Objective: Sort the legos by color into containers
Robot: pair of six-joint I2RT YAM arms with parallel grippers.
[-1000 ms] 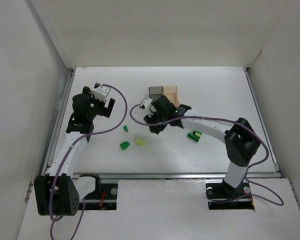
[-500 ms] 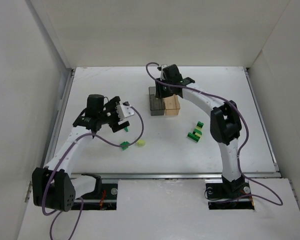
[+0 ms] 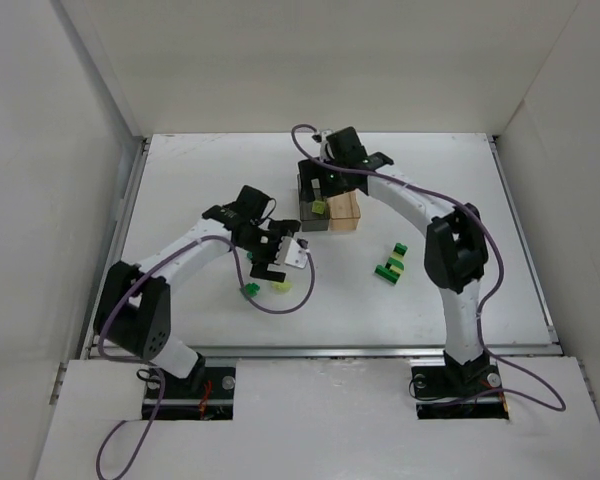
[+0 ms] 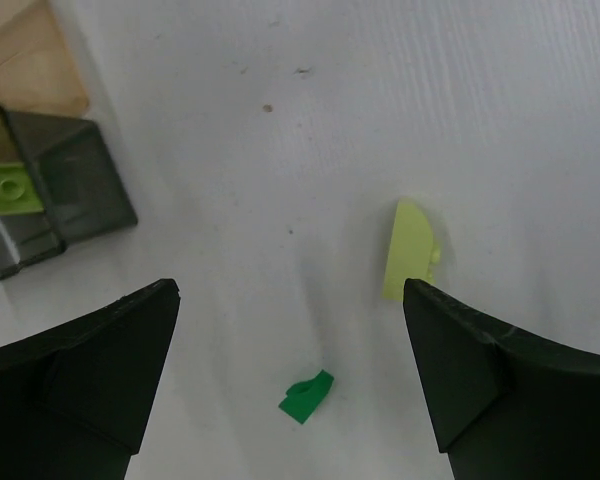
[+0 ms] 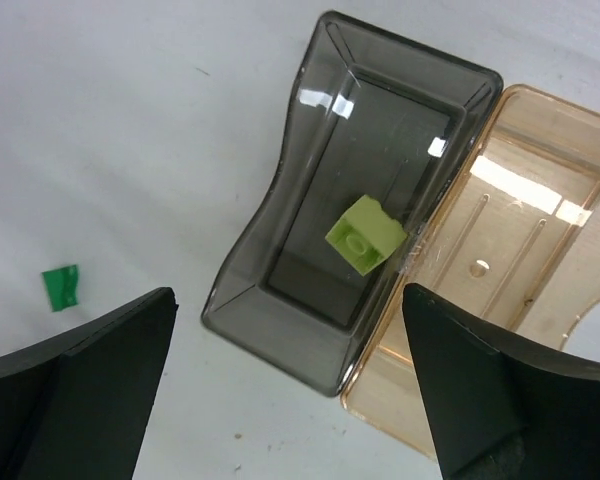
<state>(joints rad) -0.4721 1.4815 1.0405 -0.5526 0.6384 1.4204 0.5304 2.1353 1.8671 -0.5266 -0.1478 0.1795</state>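
Right gripper [image 5: 288, 300] hangs open above the smoky grey box [image 5: 270, 200], where one pale yellow-green brick [image 5: 366, 233] lies; the amber box [image 5: 520, 250] joins it on the right. My left gripper [image 4: 290, 290], fingers spread wide, hovers over a pale yellow-green piece [image 4: 410, 250] and a bright green piece [image 4: 307, 396] on the table [image 4: 380, 100]

White table [image 3: 200, 170]: legos [image 3: 389, 266], containers [image 3: 342, 212] (joined)

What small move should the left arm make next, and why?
Probably shift the left arm sideways to centre its open jaws over the pale piece: it lies loose beside one jaw, and a matching brick already sits in the grey box.
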